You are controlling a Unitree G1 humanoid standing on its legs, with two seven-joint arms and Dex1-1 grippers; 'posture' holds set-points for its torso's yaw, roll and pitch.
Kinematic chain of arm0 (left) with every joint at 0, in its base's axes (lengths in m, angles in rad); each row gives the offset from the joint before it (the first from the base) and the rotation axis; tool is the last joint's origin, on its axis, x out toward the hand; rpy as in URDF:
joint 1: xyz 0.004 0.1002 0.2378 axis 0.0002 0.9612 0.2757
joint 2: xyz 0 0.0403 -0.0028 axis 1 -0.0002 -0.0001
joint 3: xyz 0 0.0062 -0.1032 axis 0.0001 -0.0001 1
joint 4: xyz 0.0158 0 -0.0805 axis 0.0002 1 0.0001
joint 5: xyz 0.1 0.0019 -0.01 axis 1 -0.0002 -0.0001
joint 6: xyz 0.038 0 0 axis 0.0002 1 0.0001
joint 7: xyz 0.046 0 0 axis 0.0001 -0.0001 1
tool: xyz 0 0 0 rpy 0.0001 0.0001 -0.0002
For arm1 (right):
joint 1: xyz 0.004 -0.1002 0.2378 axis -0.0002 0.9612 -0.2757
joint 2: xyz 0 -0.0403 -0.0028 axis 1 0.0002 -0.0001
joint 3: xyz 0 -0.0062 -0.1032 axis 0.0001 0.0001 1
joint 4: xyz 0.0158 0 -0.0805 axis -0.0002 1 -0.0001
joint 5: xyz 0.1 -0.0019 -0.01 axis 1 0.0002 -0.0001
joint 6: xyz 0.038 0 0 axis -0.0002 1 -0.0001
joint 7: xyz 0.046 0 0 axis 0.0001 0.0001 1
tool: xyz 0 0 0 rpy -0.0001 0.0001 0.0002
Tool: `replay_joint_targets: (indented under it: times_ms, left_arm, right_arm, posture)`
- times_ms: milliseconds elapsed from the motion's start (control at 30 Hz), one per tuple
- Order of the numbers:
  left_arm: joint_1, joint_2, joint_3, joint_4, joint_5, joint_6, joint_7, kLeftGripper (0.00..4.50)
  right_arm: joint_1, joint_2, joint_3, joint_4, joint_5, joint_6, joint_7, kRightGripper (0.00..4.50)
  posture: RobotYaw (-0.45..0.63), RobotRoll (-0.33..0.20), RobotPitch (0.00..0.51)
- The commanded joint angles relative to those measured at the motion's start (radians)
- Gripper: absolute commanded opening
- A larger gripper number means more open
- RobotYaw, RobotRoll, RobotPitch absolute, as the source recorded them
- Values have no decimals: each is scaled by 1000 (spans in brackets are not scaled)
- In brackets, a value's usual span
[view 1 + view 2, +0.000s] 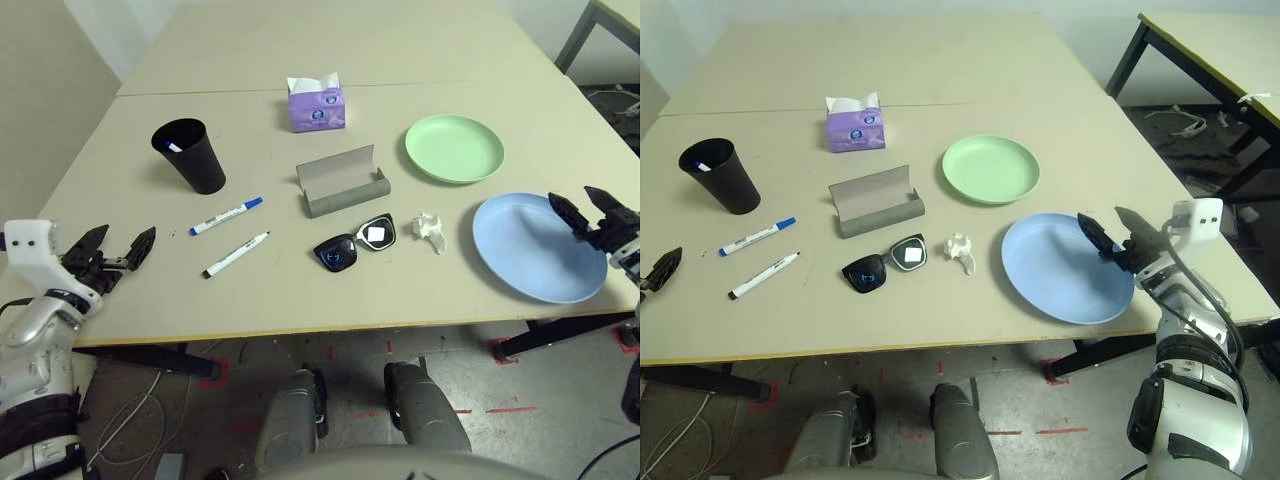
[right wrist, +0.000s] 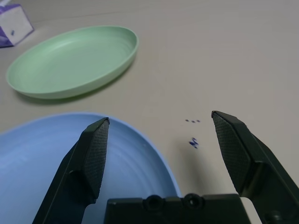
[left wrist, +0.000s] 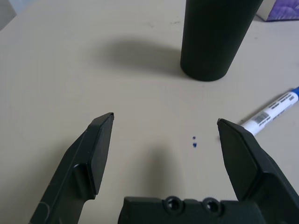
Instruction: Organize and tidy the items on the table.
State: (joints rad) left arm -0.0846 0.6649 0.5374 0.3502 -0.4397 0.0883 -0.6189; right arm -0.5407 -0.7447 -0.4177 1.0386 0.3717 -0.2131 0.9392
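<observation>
The beige tabletop (image 1: 120, 190) is carrying everything. The blue plate (image 1: 530, 250) is lying at the right near edge, the green plate (image 1: 455, 148) just behind it. The black cup (image 1: 190, 155) is standing upright at the left. The open grey case (image 1: 340, 182) is sitting in the middle, sunglasses (image 1: 356, 243) and crumpled tissue (image 1: 429, 231) before it, two white pens (image 1: 228, 216) to its left. The left gripper (image 1: 118, 250) and right gripper (image 1: 1110, 235) are hovering with fingers apart, holding nothing.

cup (image 1: 190, 154) sat far left, pens (image 1: 227, 216) before it, case (image 1: 343, 181) behind sunglasses (image 1: 356, 243), tissue (image 1: 430, 231) right, plates (image 1: 454, 148) beyond
</observation>
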Motion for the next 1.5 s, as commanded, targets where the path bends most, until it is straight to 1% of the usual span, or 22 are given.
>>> replay_joint_targets:
  times_ms: [33,200,467,633,733,800,900,1000,1100,1267,1500]
  left_arm:
    - [-4,-8,-5,20,3,-16,-10,4500]
    - [-10,-14,-9,25,1,-35,-28,4500]
    - [-43,-34,-9,44,-7,-76,-56,4500]
    - [-55,-44,-17,46,-35,-76,-117,4500]
    - [-26,-28,-34,-26,-106,8,-232,4500]
    - [6,15,-70,-98,-141,80,-339,4500]
    - [34,103,-131,-197,-186,177,-497,4500]
    - [30,151,-180,-250,-197,220,-587,4500]
    - [-6,158,-230,-303,-198,230,-632,4500]
    - [-93,143,-304,-346,-180,229,-648,4500]
    - [-120,142,-357,-373,-143,182,-677,4500]
  right_arm:
    - [20,-24,0,-13,-6,28,8,4452]
    - [27,-43,-2,-41,0,58,17,4452]
    - [67,-75,14,-117,-4,121,70,4452]
    - [106,-114,58,-185,-26,201,142,4452]
    - [116,-126,75,-209,-36,230,158,4452]
    - [114,-132,75,-205,-39,241,164,4452]
    - [103,-149,79,-188,-48,254,176,4452]
    - [93,-163,92,-173,-60,265,181,4452]
    - [90,-181,125,-162,-96,275,177,4452]
    - [109,-194,161,-179,-135,306,171,4452]
    - [140,-215,188,-214,-150,393,186,4452]
  posture:
    - [-73,0,196]
    - [-97,0,195]
    - [-114,0,180]
    - [-121,0,173]
    - [-125,0,171]
    - [-122,0,172]
    - [-114,0,172]
    - [-110,0,171]
    - [-117,0,174]
    - [-133,0,180]
    - [-137,0,189]
